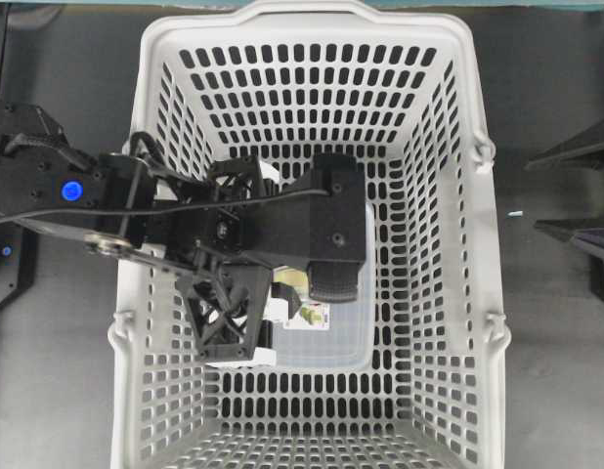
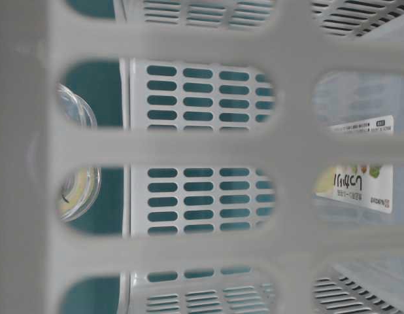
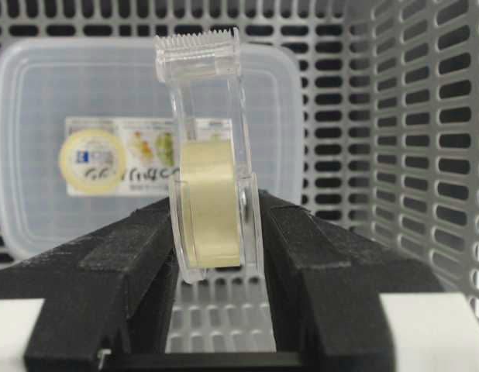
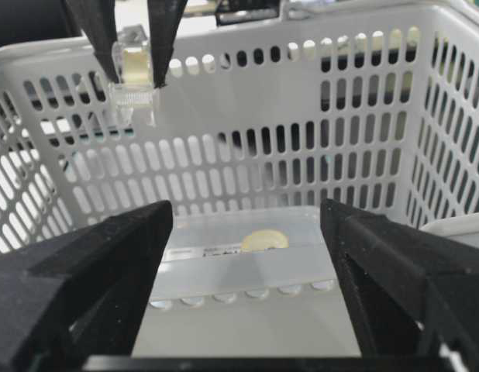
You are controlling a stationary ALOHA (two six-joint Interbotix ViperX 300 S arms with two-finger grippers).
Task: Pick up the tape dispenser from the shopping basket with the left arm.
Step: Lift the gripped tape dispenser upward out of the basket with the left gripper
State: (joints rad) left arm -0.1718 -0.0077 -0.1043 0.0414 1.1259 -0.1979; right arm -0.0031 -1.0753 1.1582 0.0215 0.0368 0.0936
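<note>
The shopping basket (image 1: 478, 244) sits on the dark tabletop (image 1: 556, 322).

I see the small clear-plastic tape dispenser (image 3: 211, 163) with its cream roll held upright, lifted above the floor of the slotted light-grey plastic shopping basket (image 1: 458, 293).

1. The shopping basket (image 1: 478, 293) is light grey, pierced by rows of oblong slots.
2. The tape dispenser (image 3: 212, 163) is clear plastic with a cream roll.
3. The left arm (image 1: 185, 220) is black with a blue light.
4. The translucent box (image 3: 38, 155) bears a white label, seemingly with yellow and green print.
</note>
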